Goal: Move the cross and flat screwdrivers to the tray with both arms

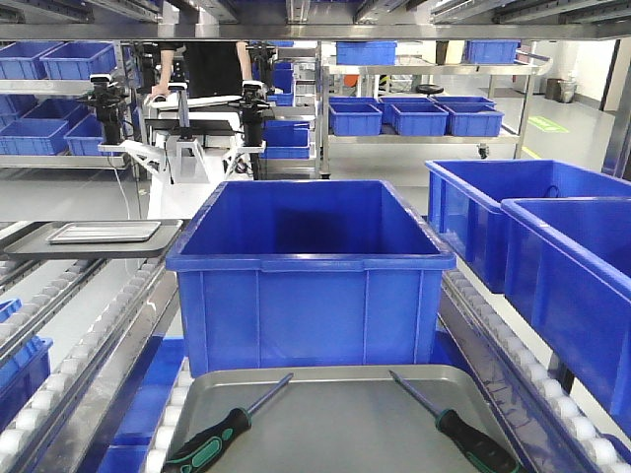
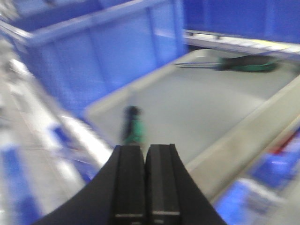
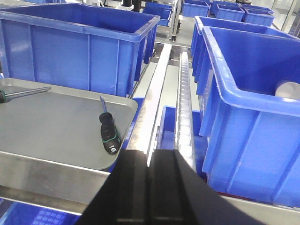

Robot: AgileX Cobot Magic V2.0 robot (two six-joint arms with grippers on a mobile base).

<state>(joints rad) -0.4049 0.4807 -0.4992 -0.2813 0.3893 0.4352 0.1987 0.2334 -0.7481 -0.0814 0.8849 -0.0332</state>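
The grey metal tray (image 1: 335, 424) lies at the near edge, in front of a big blue crate. Two screwdrivers with black and green handles rest in it, one on the left (image 1: 209, 439) and one on the right (image 1: 475, 443); their tip types cannot be told. In the blurred left wrist view, my left gripper (image 2: 145, 149) is shut and empty, just above the tray's (image 2: 201, 103) corner, near one screwdriver (image 2: 133, 129). My right gripper (image 3: 151, 154) is shut and empty, right of the tray (image 3: 47, 126) and apart from the nearer screwdriver (image 3: 108, 133).
A deep blue crate (image 1: 306, 266) stands right behind the tray. Two more blue crates (image 1: 532, 227) line the right side. A second flat tray (image 1: 104, 232) sits on the left roller conveyor (image 1: 79, 335). Another robot (image 1: 187, 138) and shelves stand beyond.
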